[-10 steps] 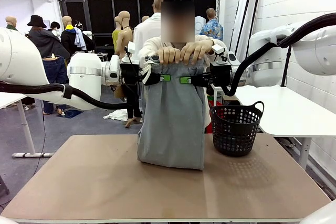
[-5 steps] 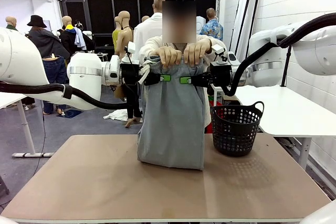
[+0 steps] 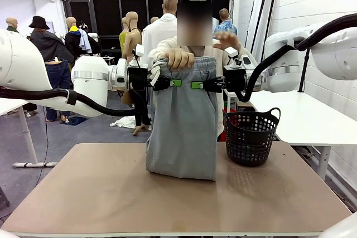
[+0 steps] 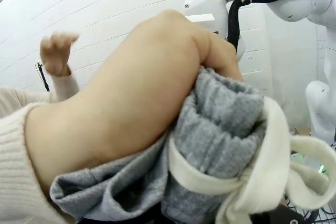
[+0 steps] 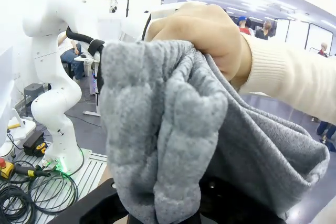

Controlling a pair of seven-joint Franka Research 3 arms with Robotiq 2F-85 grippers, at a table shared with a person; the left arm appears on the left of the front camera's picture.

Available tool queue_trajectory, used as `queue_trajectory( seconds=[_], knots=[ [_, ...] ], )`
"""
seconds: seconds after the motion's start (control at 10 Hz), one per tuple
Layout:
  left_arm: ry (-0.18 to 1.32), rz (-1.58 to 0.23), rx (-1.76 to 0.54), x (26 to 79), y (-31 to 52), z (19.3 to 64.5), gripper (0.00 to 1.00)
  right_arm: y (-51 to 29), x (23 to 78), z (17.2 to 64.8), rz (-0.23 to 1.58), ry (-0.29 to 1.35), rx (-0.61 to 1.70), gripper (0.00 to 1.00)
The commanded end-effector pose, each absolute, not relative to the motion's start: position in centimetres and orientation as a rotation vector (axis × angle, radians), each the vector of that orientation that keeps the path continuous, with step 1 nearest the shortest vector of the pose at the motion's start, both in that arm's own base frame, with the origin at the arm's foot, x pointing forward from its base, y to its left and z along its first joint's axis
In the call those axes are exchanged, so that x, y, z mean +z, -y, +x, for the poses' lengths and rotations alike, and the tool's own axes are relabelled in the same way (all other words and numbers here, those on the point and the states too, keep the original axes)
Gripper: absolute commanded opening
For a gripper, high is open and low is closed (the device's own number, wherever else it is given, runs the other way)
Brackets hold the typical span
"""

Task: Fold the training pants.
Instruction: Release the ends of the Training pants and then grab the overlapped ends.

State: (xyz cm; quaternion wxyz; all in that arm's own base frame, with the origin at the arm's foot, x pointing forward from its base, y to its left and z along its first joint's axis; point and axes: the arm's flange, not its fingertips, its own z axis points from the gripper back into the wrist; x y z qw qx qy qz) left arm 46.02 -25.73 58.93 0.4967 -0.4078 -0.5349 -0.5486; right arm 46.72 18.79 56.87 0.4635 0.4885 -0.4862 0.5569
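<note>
We see the training pants (image 3: 183, 132) hanging between the two claws, their lower end resting on the table (image 3: 100, 193) below. The left gripper (image 3: 174, 82) and right gripper (image 3: 197, 85) each pinch the fabric near the waistband. Just above them, a person's hand (image 3: 179, 58) grips the waistband.

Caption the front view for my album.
The training pants held up at the waistband by left fingers and right fingers, a person's hand on top.
</note>
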Motion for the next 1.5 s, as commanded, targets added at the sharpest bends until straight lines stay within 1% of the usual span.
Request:
queue_trajectory(
  seconds=[0.0,1.4],
  knots=[
    [1.305,-0.987,-1.328,59.2,25.67,45.97,0.0,-18.9,56.96,46.64,1.205,1.195,1.371,0.0],
    [1.305,-0.987,-1.328,59.2,25.67,45.97,0.0,-18.9,56.96,46.64,1.205,1.195,1.371,0.0]
  ],
)
